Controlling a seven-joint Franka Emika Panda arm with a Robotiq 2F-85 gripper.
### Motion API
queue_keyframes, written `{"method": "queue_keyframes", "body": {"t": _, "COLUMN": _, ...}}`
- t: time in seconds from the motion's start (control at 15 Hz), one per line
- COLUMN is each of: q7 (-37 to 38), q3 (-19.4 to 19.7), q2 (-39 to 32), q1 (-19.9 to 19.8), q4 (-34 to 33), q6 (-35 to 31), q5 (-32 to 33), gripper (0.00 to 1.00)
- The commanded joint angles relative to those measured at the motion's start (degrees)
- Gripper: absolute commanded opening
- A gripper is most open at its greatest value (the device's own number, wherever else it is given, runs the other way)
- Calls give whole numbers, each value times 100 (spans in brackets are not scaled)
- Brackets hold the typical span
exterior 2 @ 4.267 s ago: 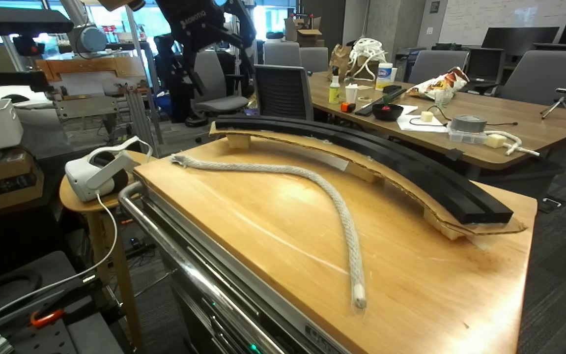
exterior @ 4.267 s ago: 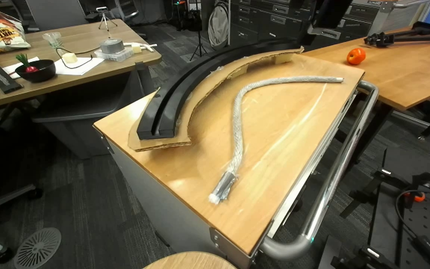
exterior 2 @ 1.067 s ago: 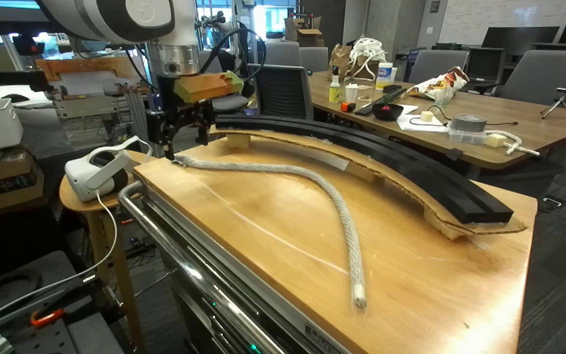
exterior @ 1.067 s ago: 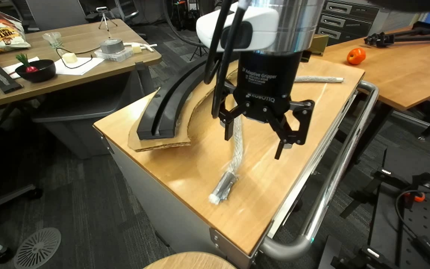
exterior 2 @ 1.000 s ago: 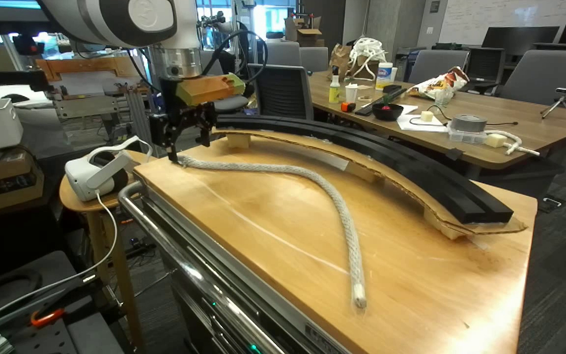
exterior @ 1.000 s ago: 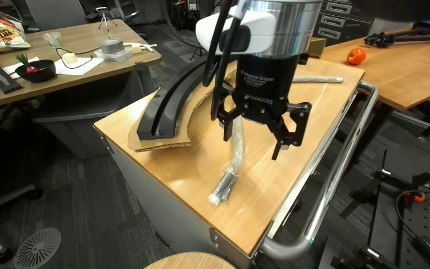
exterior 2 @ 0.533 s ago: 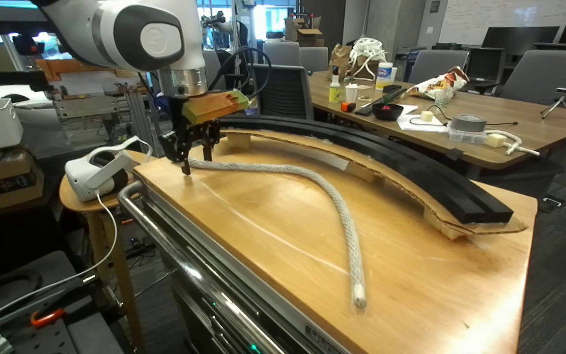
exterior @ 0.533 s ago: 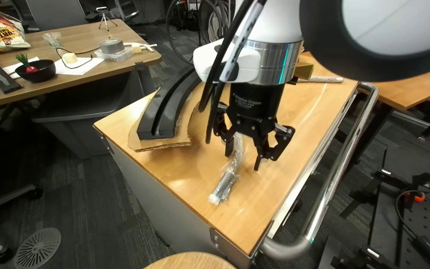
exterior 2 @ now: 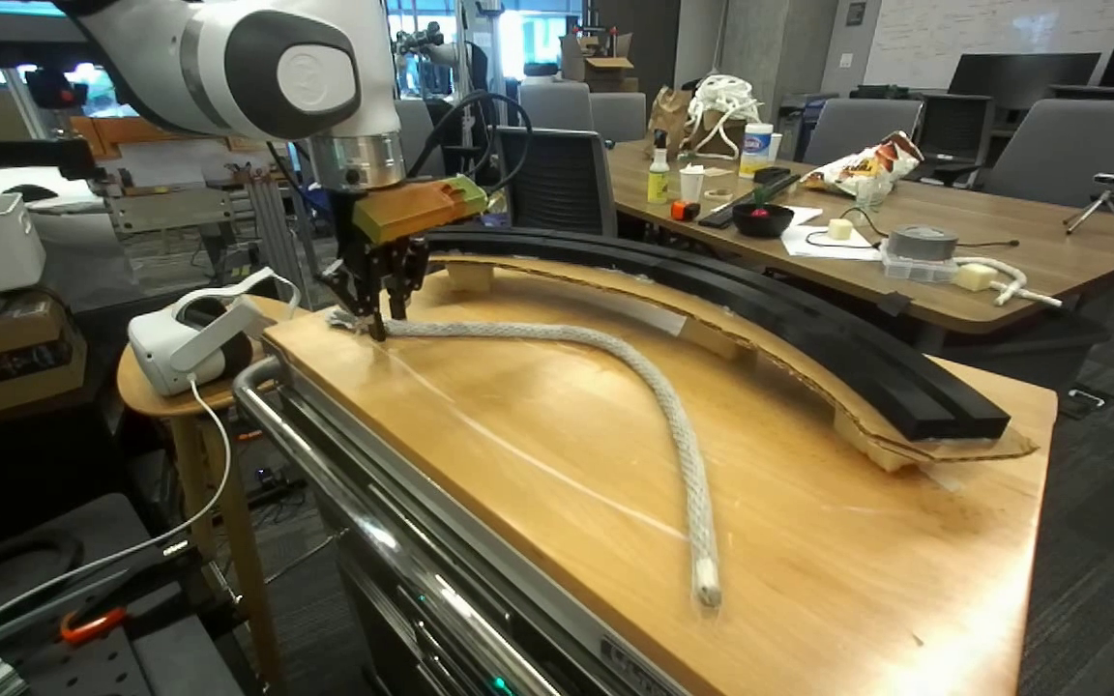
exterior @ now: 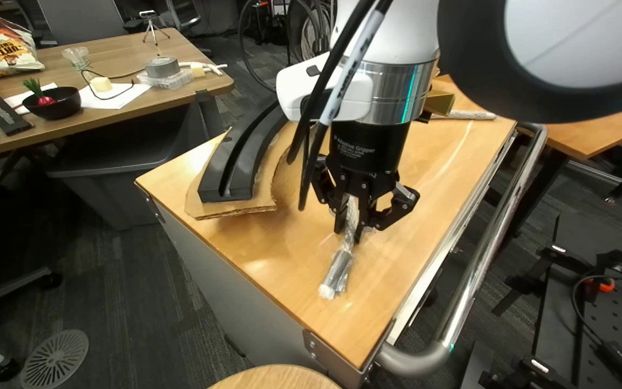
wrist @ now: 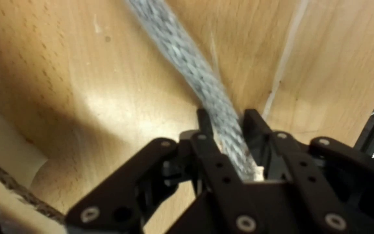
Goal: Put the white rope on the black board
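tool: it's pinching the white rope just behind the taped end, going by the wrist view
fingers: they're sitting mostly drawn together, one on each side, with the rope pretty much filling the gap
white rope: it's lying on the desk in one long bend, apart from the black board
black board: it's arcing along one side of the desk, sitting on top of some cardboard
vs half a second ago: those fingers are standing way closer together now, hugging the rope
taped end: it's lying a bit nearer the metal handle than it was, so that stretch is sitting shifted over
far end: looking the same, it's staying put
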State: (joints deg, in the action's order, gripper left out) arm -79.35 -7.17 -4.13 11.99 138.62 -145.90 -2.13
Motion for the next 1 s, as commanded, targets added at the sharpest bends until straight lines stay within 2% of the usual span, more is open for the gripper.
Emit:
{"method": "queue_keyframes", "body": {"t": 0.0, "q7": 126, "q3": -110, "q2": 134, "q1": -154, "q4": -33, "q6": -155, "q5": 223, "gripper": 3}}
{"method": "queue_keyframes", "body": {"t": 0.07, "q7": 72, "q3": -112, "q2": 211, "q1": -178, "q4": -41, "q6": -178, "q5": 183, "gripper": 1}}
{"method": "queue_keyframes", "body": {"t": 0.27, "q7": 9, "q3": -71, "q2": 456, "q1": -247, "q4": -84, "q6": -209, "q5": 185, "gripper": 6}}
{"method": "queue_keyframes", "body": {"t": 0.6, "q7": 22, "q3": -36, "q2": 1123, "q1": -258, "q4": -206, "q6": -172, "q5": 934, "gripper": 6}}
{"method": "queue_keyframes", "body": {"t": 0.93, "q7": 228, "q3": -119, "q2": 821, "q1": -219, "q4": -924, "q6": -78, "q5": 1697, "gripper": 7}}
